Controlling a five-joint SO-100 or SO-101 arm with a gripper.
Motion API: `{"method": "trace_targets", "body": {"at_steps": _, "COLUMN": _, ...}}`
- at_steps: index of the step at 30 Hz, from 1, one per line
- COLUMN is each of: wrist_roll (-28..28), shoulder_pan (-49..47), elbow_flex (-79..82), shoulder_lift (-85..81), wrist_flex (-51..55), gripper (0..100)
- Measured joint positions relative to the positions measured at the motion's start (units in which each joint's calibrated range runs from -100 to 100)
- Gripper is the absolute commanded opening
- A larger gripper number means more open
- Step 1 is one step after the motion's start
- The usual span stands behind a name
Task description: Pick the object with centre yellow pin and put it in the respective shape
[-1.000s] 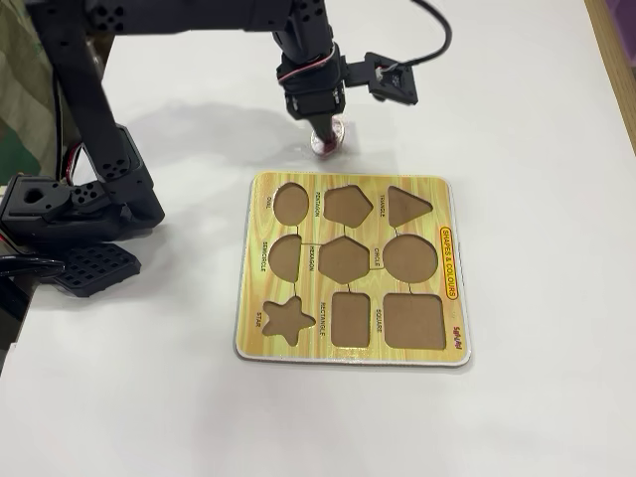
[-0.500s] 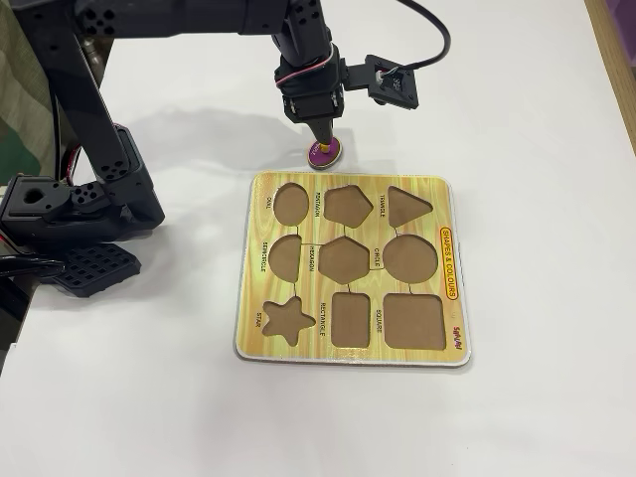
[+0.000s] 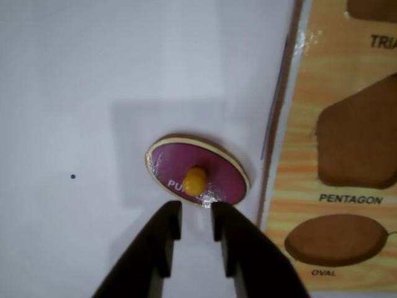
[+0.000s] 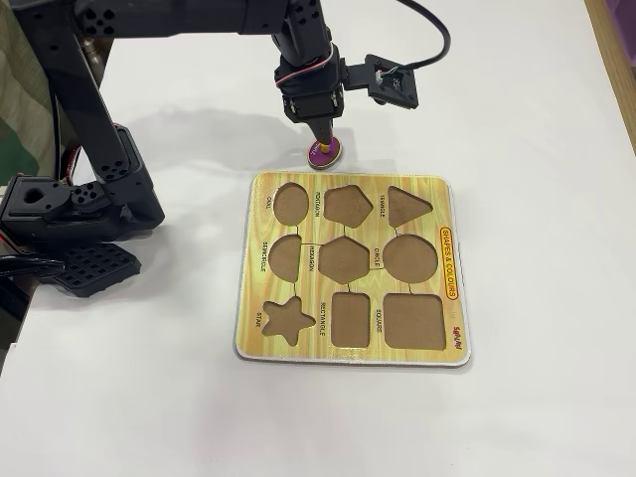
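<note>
The purple oval piece (image 3: 220, 169) with its yellow knob (image 3: 195, 180) lies flat on the white table, just off the board's far edge beyond the PENTAGON cutout; in the fixed view the piece (image 4: 325, 153) sits there too. My gripper (image 3: 196, 214) hovers just above and short of it, open by a narrow gap with nothing between the fingers. In the fixed view the gripper (image 4: 321, 134) points straight down at the piece. The brown OVAL recess (image 3: 335, 239) is empty at the corner of the yellow board (image 3: 298, 180), and in the fixed view that recess (image 4: 290, 203) is the board's top-left cutout.
The board (image 4: 348, 359) has several other empty cutouts, among them PENTAGON (image 4: 348, 206), SEMICIRCLE (image 4: 285, 255) and CIRCLE (image 4: 410, 258). The arm's black base (image 4: 70, 214) stands at the left. A wood-coloured strip (image 4: 618, 60) borders the table on the right.
One second ago the piece stood tilted under the fingertips; it now lies flat on the table. The gripper has shifted a little; almost nothing moved in the last half second.
</note>
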Motion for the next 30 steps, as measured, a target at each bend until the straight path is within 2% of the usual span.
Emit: {"method": "trace_targets", "body": {"at_steps": 30, "wrist_roll": -0.26, "shoulder_pan": -1.31, "elbow_flex": -2.16, "shoulder_lift": 6.87, "wrist_flex": 0.0, "gripper": 7}}
